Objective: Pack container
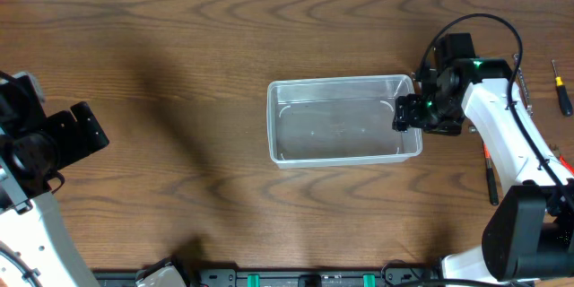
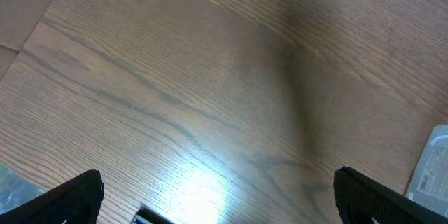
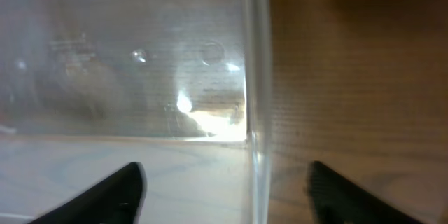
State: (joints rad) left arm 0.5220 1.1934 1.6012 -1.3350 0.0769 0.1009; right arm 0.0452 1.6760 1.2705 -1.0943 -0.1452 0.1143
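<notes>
The clear plastic container (image 1: pixel 341 118) sits at the middle of the wooden table and looks empty. My right gripper (image 1: pixel 414 114) is open and straddles the container's right wall. In the right wrist view one finger is inside the tub and the other outside, with the rim (image 3: pixel 253 77) between them; the jaws (image 3: pixel 224 192) are wide apart. My left gripper (image 2: pixel 218 196) is open and empty over bare wood at the far left of the table (image 1: pixel 54 139). A corner of the container shows at the right edge of the left wrist view (image 2: pixel 432 164).
A yellow and black screwdriver (image 1: pixel 560 87) lies at the far right. A dark tool with an orange part (image 1: pixel 490 179) lies partly under the right arm. Equipment runs along the table's front edge (image 1: pixel 269 278).
</notes>
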